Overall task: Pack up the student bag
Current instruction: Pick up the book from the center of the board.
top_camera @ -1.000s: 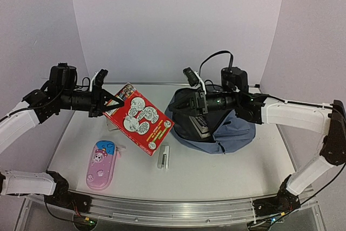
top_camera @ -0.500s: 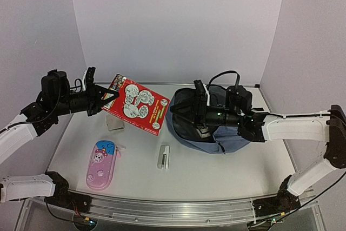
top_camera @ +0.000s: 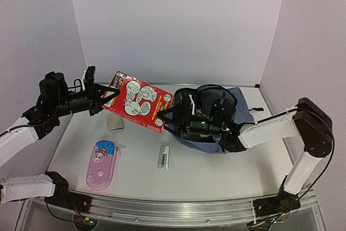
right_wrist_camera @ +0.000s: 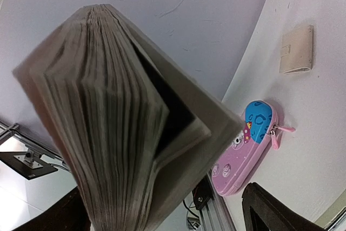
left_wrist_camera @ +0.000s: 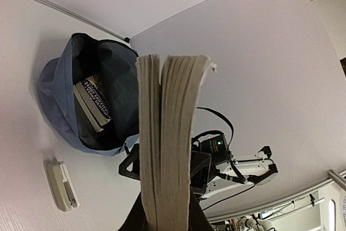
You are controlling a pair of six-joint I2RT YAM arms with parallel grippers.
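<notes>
Your backpack (top_camera: 244,115) lies on the tabletop (top_camera: 216,179), right of centre and toward the back. Its mouth gapes open to show the dark lining, and in the left wrist view you can see a dark book (left_wrist_camera: 93,101) lying inside it. Your right arm reaches across the backpack toward the left. Its right pincer (top_camera: 165,113) stands wide open at the lower right edge of the red book (top_camera: 138,104). In the right wrist view its dark fingers (right_wrist_camera: 270,209) sit on either side of the fanned pages, but you cannot tell whether they touch the paper. Your left pincer (top_camera: 111,97) is clamped on the opposite corner of that red book, holding it tilted in the air just left of the backpack, cover up. Below it a small beige block (top_camera: 115,124) lies on the tabletop. A stapler (top_camera: 163,156) lies in front of the backpack, apart from it. A pink-and-blue pencil case (top_camera: 101,164) lies farther left, near the front edge.
</notes>
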